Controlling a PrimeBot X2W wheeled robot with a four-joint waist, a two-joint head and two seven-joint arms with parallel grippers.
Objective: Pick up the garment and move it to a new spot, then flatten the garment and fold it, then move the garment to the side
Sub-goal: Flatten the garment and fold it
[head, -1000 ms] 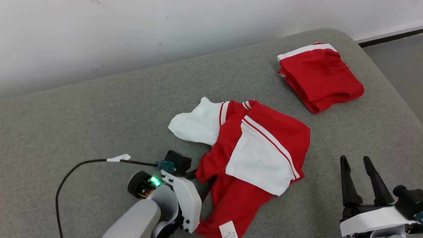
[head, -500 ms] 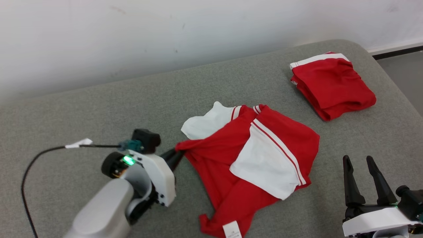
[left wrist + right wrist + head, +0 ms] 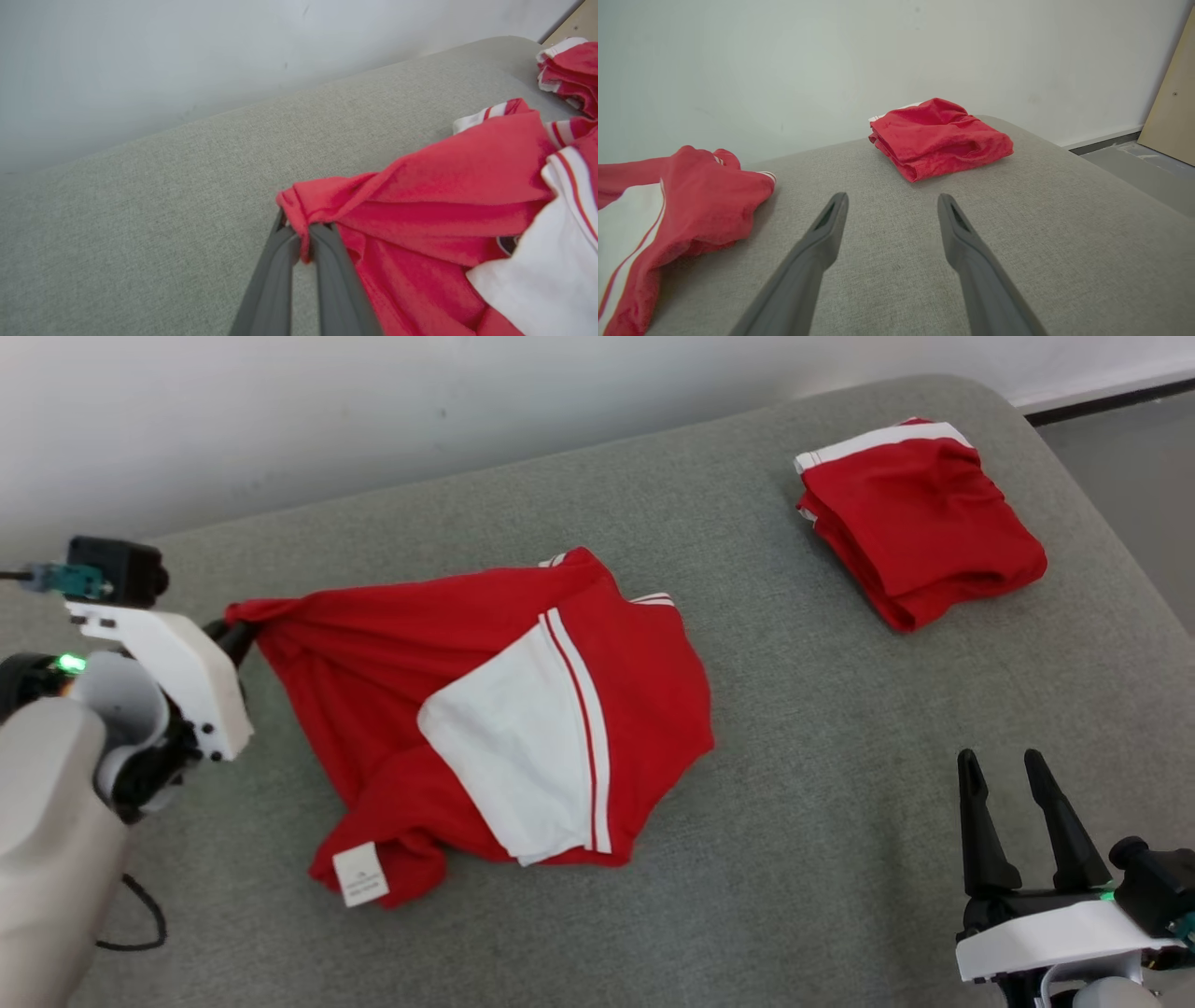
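Left wrist view: left jaws clench a corner of the garment (image 3: 420, 196); right jaws released.

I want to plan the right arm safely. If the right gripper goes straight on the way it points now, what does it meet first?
Probably the folded red garment; only bare cushion lies between it and the right gripper. Its height is hard to judge.

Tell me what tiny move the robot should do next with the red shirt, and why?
Probably reach the open right gripper to the right edge of the garment. The left gripper is shut on one bunched corner, and the garment lies rumpled on the cushion, so a second hold could stretch it flat.
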